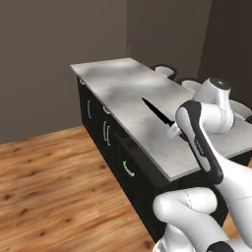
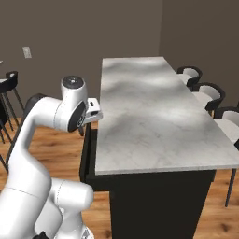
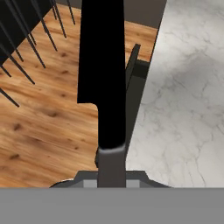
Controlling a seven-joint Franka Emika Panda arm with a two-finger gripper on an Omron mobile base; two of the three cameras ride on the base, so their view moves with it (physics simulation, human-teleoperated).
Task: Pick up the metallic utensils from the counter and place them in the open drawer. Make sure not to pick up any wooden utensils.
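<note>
My gripper is shut on the handle of a metallic utensil, a slim all-black knife. The knife hangs above the pale marbled counter near its front edge. In the hand view the black blade points away from my gripper, over the counter's edge and the wooden floor. The open drawer, black with a curved silver handle, juts out below the counter edge; its dark rim shows beside the blade. From the right base view my gripper sits just left of the counter. The wooden utensils are out of view.
Black cabinet doors with vertical silver handles line the counter's front. Chairs with white seats stand along its far side, and dark bar stools stand far left. A wooden floor lies in front of the cabinets.
</note>
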